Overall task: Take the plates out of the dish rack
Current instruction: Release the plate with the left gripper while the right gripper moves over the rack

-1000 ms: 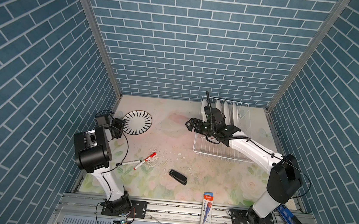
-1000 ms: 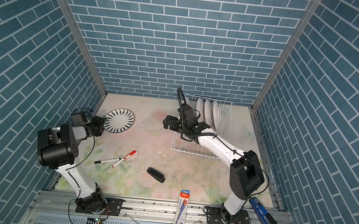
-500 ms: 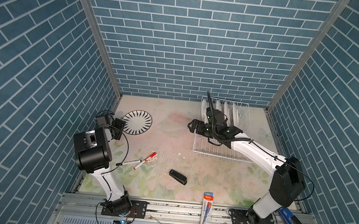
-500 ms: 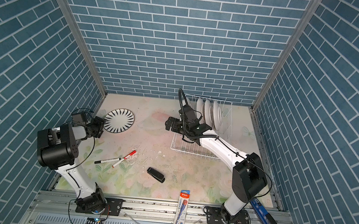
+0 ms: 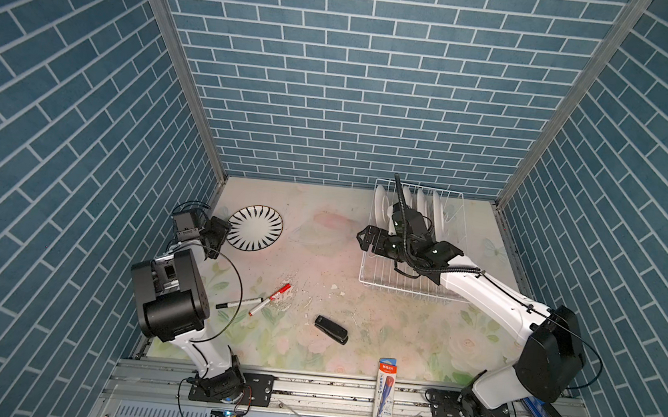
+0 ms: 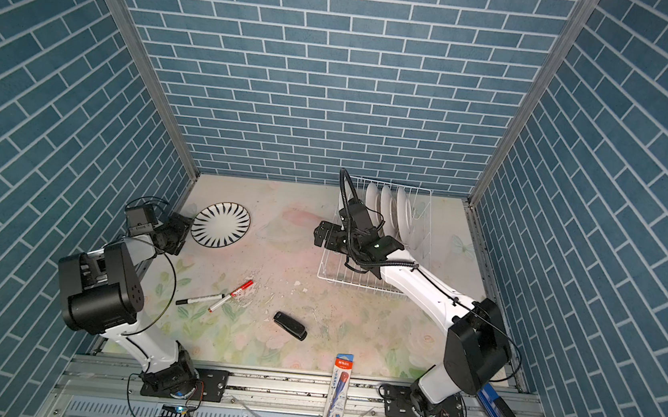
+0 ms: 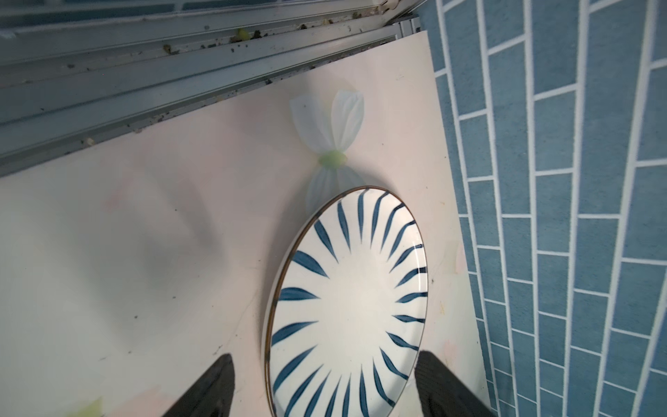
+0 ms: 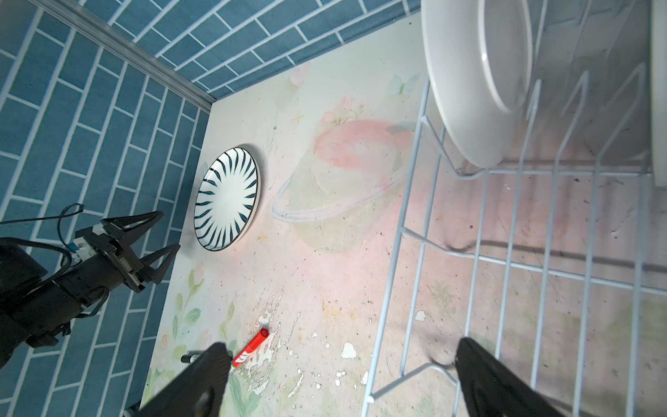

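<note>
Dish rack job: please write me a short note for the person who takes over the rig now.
Left gripper: open, empty, beside the striped plate.
Right gripper: open, empty, at the left edge of the dish rack.
Done: the striped plate lies flat on the table.
To do: about four plates stand upright in the rack; take them out.

Over the last 1 second we see, in both top views, the right arm's black elbow joint (image 5: 550,355) swing outward, toward the front right corner of the floral counter (image 5: 318,266). With it, the right end effector (image 5: 362,239) has slid a little toward the white wire dish rack (image 5: 395,287) and now sits at that rack's left wall.
</note>
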Tool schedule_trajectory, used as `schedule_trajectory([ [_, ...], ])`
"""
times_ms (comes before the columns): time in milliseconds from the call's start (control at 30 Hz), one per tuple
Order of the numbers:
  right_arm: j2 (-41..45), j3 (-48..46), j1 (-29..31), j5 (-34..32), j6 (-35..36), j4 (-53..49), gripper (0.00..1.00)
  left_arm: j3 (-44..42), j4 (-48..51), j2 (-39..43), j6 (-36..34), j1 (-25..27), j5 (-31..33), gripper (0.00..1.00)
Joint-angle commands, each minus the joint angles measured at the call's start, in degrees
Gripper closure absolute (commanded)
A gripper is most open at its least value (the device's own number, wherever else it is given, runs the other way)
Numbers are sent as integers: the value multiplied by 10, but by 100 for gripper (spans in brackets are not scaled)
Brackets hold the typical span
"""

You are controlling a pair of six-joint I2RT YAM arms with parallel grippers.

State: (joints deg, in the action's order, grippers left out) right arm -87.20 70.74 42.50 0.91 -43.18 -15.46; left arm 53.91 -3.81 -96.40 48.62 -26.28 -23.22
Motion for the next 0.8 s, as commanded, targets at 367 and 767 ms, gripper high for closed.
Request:
schedule_trajectory([
  [367, 100, -98, 11, -96, -24, -44, 2, -67, 43, 150, -41, 15, -26, 19],
  [767, 86, -81, 14, -199, -22, -142, 1, -88, 99, 278, -85, 129, 0, 19],
])
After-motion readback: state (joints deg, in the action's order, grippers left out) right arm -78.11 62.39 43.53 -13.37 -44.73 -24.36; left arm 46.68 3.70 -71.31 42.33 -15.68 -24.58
